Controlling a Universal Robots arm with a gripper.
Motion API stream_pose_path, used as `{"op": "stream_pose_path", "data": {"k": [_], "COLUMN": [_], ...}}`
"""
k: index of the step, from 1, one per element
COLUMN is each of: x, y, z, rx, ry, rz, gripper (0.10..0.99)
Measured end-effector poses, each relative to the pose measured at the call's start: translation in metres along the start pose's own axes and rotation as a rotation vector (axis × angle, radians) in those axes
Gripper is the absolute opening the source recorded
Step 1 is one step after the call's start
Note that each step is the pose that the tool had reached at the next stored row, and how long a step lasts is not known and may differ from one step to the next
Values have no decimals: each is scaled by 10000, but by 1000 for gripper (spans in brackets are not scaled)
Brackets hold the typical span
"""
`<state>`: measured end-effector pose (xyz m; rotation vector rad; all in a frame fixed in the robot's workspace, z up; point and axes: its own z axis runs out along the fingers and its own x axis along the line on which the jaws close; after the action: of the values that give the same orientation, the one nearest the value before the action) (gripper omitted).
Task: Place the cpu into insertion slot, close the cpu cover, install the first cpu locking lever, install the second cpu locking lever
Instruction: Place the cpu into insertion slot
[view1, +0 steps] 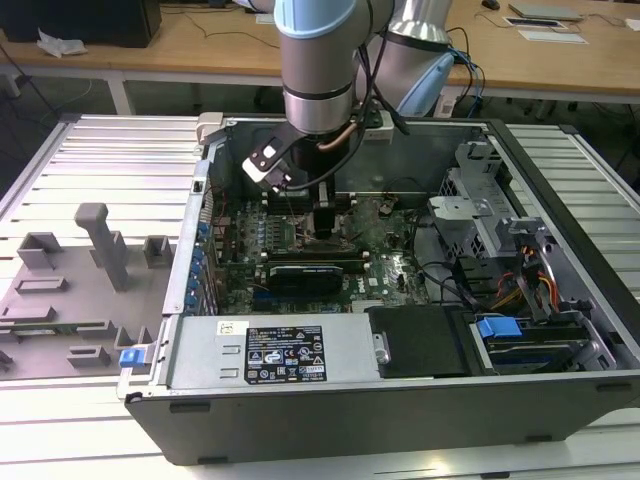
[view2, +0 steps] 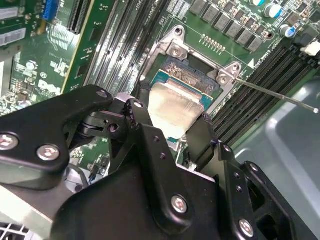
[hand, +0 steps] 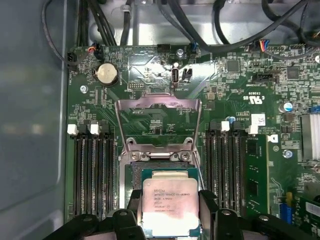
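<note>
— While the gripper (hand: 171, 202) clamps the cpu (hand: 170, 210) over the insertion slot (view2: 189, 77), mid-frame in the exterior view, what's left?
— Seating, I judge; the cpu cover (hand: 157, 122) stands open, the locking lever (view2: 274, 94) unlatched.

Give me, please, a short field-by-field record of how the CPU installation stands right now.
gripper: shut on the cpu, fingers on two opposite edges
cpu: silver top up, over the insertion slot; whether it is seated, cannot tell
cpu cover: open, tipped up away from the slot
locking lever: thin rod standing free, not latched
setting: inside an open computer case, above the green motherboard
</note>
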<state>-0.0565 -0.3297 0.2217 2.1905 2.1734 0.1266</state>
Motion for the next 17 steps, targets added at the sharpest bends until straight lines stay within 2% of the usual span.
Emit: {"op": "stream_pose_path", "data": {"k": [5,9,17], "x": [16,83,85], "y": [-8,-20,-40], "z": [63,141,206], "rx": [1,0,0], "ry": [1,3,3], "rz": [2,2,2], "gripper": [541,541,541]}}
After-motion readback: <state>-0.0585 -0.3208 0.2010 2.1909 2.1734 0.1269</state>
